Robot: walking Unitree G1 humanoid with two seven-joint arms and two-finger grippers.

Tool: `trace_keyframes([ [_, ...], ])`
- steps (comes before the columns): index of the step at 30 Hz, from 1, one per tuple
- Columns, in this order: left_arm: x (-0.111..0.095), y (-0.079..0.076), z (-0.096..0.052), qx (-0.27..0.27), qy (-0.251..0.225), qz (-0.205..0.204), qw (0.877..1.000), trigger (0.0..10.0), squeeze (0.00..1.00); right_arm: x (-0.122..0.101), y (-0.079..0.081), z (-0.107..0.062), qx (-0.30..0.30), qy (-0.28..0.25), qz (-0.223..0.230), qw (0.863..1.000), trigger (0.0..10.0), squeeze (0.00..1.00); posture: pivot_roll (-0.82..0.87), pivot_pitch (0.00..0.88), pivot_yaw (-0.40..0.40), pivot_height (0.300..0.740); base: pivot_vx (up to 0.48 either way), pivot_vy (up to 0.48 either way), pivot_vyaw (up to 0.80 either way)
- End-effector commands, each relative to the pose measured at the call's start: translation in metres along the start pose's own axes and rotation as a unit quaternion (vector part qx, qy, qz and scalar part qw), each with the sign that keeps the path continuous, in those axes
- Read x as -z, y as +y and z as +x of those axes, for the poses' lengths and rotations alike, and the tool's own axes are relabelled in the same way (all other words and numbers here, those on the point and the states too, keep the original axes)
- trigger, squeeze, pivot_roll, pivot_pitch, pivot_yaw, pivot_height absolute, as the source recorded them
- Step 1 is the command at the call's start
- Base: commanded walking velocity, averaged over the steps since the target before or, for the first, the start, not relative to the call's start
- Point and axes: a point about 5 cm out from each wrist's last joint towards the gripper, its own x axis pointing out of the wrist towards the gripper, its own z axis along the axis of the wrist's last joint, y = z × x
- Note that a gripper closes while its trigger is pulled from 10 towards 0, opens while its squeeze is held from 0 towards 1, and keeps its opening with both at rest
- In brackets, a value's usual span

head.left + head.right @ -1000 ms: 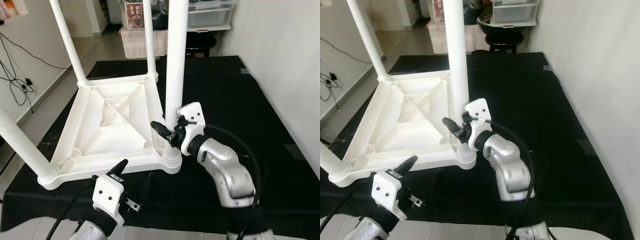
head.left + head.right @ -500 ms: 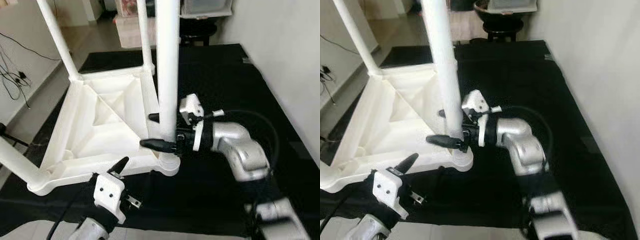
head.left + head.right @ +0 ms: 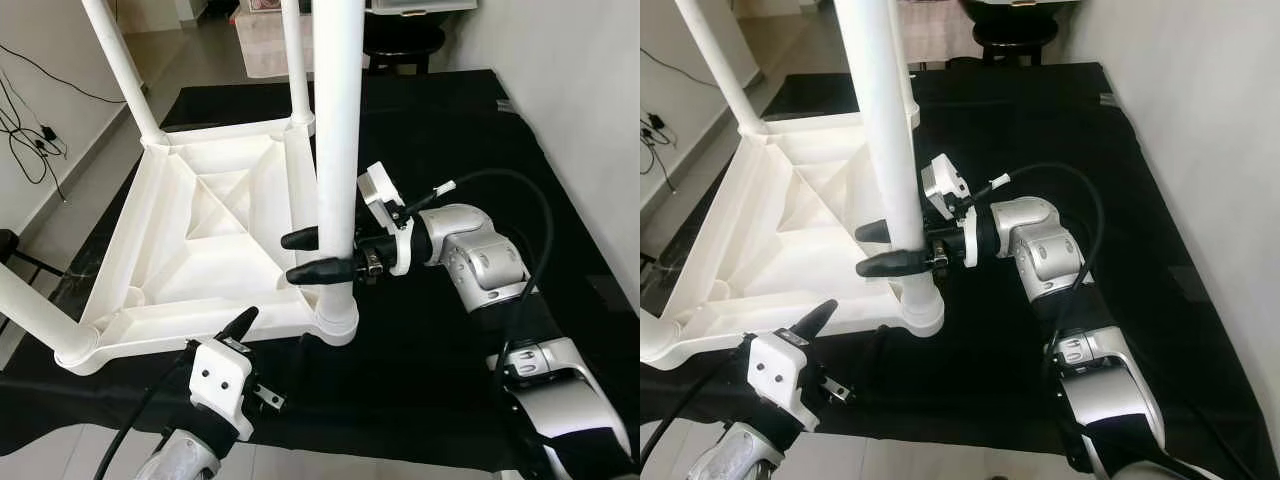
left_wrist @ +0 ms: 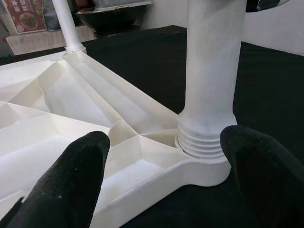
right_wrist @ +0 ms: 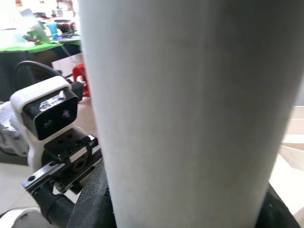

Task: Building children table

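Currently right end effector (image 3: 305, 255) clamps the table leg (image 3: 336, 150) at frame centre; twist squarely into socket; left end effector (image 3: 243, 322) open, empty.

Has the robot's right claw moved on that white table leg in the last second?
Yes. The right gripper has turned: a second ago it met the table leg end-on, close to the threaded base; now its fingers lie level, one each side of the leg, slightly higher above the base.

right gripper (image 3: 872, 249) jaws clamping white table leg (image 3: 880, 150); black mat (image 3: 1040, 130) beneath
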Motion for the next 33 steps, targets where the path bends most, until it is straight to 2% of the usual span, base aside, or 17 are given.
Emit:
trace_keyframes([
  [1,0.004,-0.001,-0.003,-0.002,0.009,-0.002,1.000,10.0,0.00,0.002,0.002,0.005,-0.033,-0.002,0.003,0.999,0.0,0.00,-0.04,0.139,0.054,0.740,0.000,0.000,0.00],
  [8,0.003,-0.001,-0.003,-0.001,0.009,-0.003,1.000,10.0,0.00,0.006,0.002,0.000,-0.005,-0.005,0.002,1.000,0.0,0.00,-0.03,0.143,0.055,0.740,0.000,0.000,0.00],
  [10,0.001,-0.001,-0.005,-0.003,0.007,-0.002,1.000,10.0,0.00,0.025,0.002,-0.006,0.146,0.007,0.032,0.989,0.0,0.00,-0.02,0.153,0.047,0.740,0.000,0.000,0.00],
  [11,0.001,-0.001,-0.005,-0.003,0.007,-0.002,1.000,10.0,0.00,0.025,0.002,-0.006,0.146,0.007,0.032,0.989,0.0,0.00,-0.02,0.153,0.047,0.740,0.000,0.000,0.00],
  [12,0.000,0.000,-0.006,-0.004,0.007,-0.002,1.000,10.0,0.00,0.036,0.004,-0.007,0.219,0.013,0.056,0.974,0.0,0.00,-0.02,0.157,0.048,0.740,0.000,0.000,0.00],
  [13,0.000,0.000,-0.006,-0.004,0.007,-0.002,1.000,10.0,0.00,0.036,0.004,-0.007,0.219,0.013,0.056,0.974,0.0,0.00,-0.02,0.157,0.048,0.740,0.000,0.000,0.00],
  [14,-0.001,0.000,-0.008,-0.006,0.008,0.000,1.000,10.0,0.00,0.063,0.018,-0.004,0.367,0.050,0.109,0.923,0.0,0.00,-0.02,0.175,0.055,0.740,0.000,0.000,0.00],
  [15,-0.001,0.000,-0.008,-0.006,0.008,0.000,1.000,10.0,0.00,0.063,0.018,-0.004,0.367,0.050,0.109,0.923,0.0,0.00,-0.02,0.175,0.055,0.740,0.000,0.000,0.00],
  [16,-0.002,0.000,-0.009,-0.006,0.009,0.001,1.000,10.0,0.00,0.077,0.033,-0.002,0.458,0.079,0.131,0.876,0.0,0.00,-0.02,0.174,0.064,0.740,0.000,0.000,0.00],
  [17,-0.002,0.001,-0.009,-0.005,0.010,0.001,1.000,10.0,0.00,0.083,0.041,-0.002,0.514,0.096,0.141,0.841,0.0,0.00,-0.03,0.169,0.072,0.740,0.000,0.000,0.00],
  [18,-0.002,0.001,-0.009,-0.004,0.010,0.000,1.000,10.0,0.00,0.084,0.042,-0.001,0.538,0.103,0.142,0.825,0.0,0.00,-0.03,0.169,0.071,0.740,0.000,0.000,0.00],
  [21,-0.001,0.000,-0.008,0.000,0.011,-0.002,1.000,10.0,0.00,0.078,0.031,0.002,0.533,0.103,0.125,0.831,0.0,0.00,-0.02,0.161,0.058,0.740,0.000,0.000,0.00],
  [26,0.000,0.000,-0.008,-0.002,0.011,0.000,1.000,10.0,0.00,0.072,0.023,0.003,0.529,0.106,0.113,0.834,0.0,0.00,-0.02,0.158,0.056,0.740,0.000,0.000,0.00],
  [27,0.000,0.000,-0.007,-0.004,0.010,0.001,1.000,10.0,0.00,0.070,0.021,0.003,0.527,0.107,0.111,0.836,1.2,0.00,-0.02,0.154,0.054,0.740,0.000,0.000,0.00],
  [28,0.000,0.000,-0.007,-0.006,0.010,0.002,1.000,10.0,0.00,0.069,0.019,0.003,0.524,0.109,0.108,0.838,1.2,0.00,-0.02,0.154,0.054,0.740,0.000,0.000,0.00],
  [29,0.000,0.000,-0.006,-0.007,0.009,0.003,1.000,10.0,0.00,0.065,0.016,0.003,0.519,0.106,0.103,0.842,10.0,0.00,-0.02,0.152,0.050,0.740,0.000,0.000,0.00],
  [33,0.000,0.000,-0.006,-0.007,0.009,0.002,1.000,10.0,0.00,0.062,0.014,0.002,0.514,0.103,0.098,0.846,10.0,0.00,-0.02,0.152,0.050,0.740,0.000,0.000,0.00],
])
